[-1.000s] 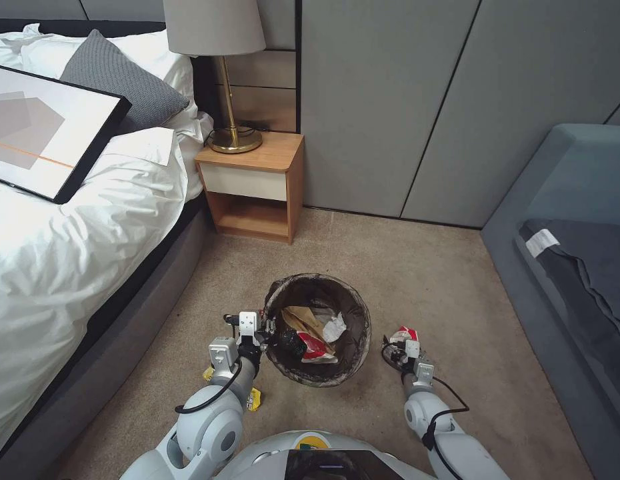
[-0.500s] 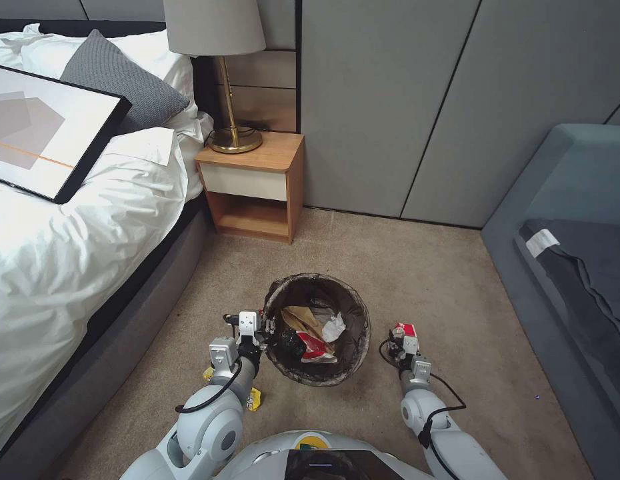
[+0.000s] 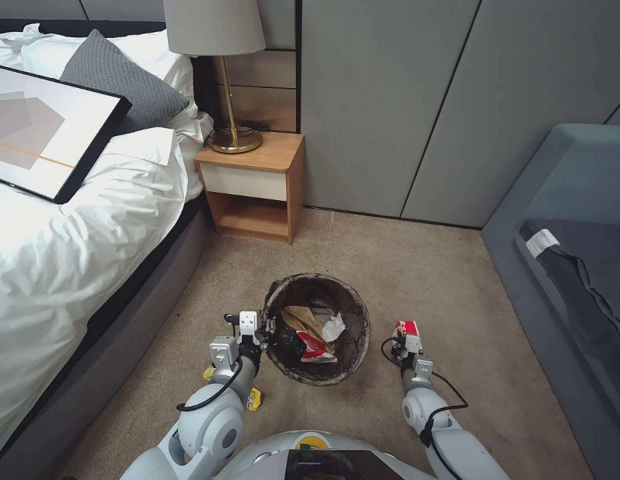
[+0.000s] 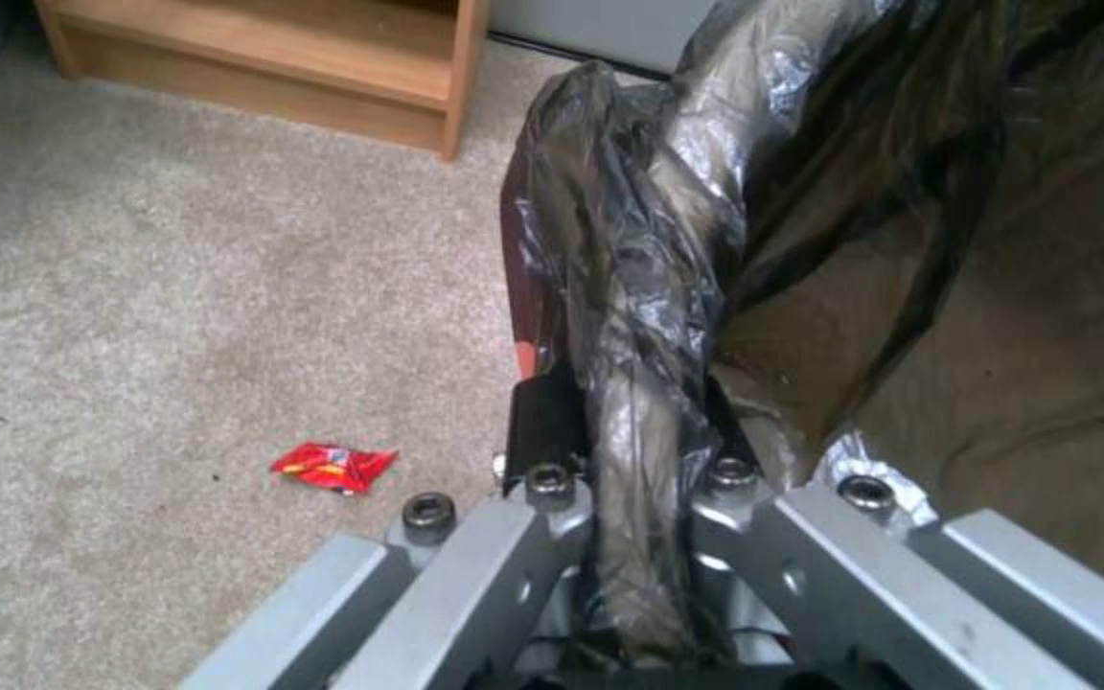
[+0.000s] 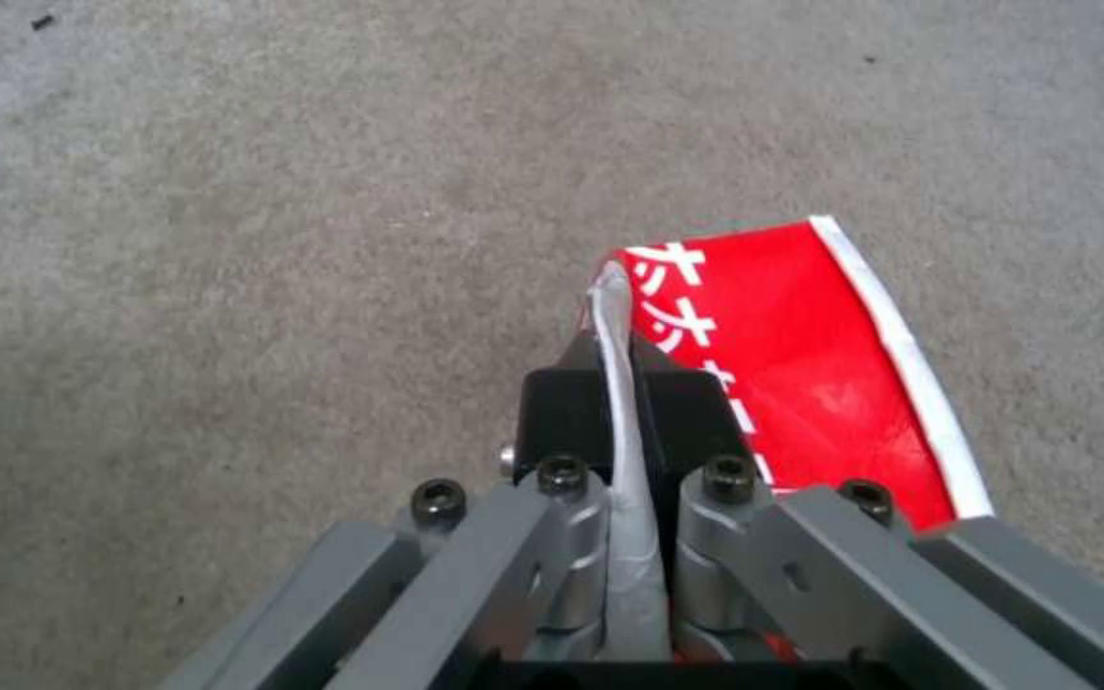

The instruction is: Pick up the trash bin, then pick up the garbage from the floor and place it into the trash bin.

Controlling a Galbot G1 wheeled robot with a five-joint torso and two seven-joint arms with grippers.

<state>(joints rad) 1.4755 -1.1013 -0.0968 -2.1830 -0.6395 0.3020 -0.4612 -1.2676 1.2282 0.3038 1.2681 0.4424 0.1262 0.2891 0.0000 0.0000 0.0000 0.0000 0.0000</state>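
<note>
The trash bin [image 3: 319, 279], round with a dark liner, stands on the carpet in front of me. My left gripper [image 3: 275, 331] is shut on its liner-wrapped rim [image 4: 635, 316] on the side nearest the bed. Tan paper [image 3: 302, 319], a white tissue [image 3: 334, 328] and a red-and-white cup [image 3: 317, 348] lie inside. My right gripper [image 3: 403, 340] is to the right of the bin, shut on the edge of a crushed red-and-white paper cup [image 5: 808, 355] held over the carpet. Yellow wrappers [image 3: 255, 399] lie under my left forearm. A small red wrapper [image 4: 333, 466] lies on the carpet.
The bed [image 3: 70, 267] runs along the left. A wooden nightstand [image 3: 253, 187] with a lamp [image 3: 217, 27] stands behind the bin against the panelled wall. A blue-grey sofa [image 3: 570, 220] borders the right. Open carpet [image 3: 417, 267] lies between them.
My right gripper has lifted a little and shifted slightly right with the red-and-white cup, which now stands more upright. The left arm and the bin have stayed still.
</note>
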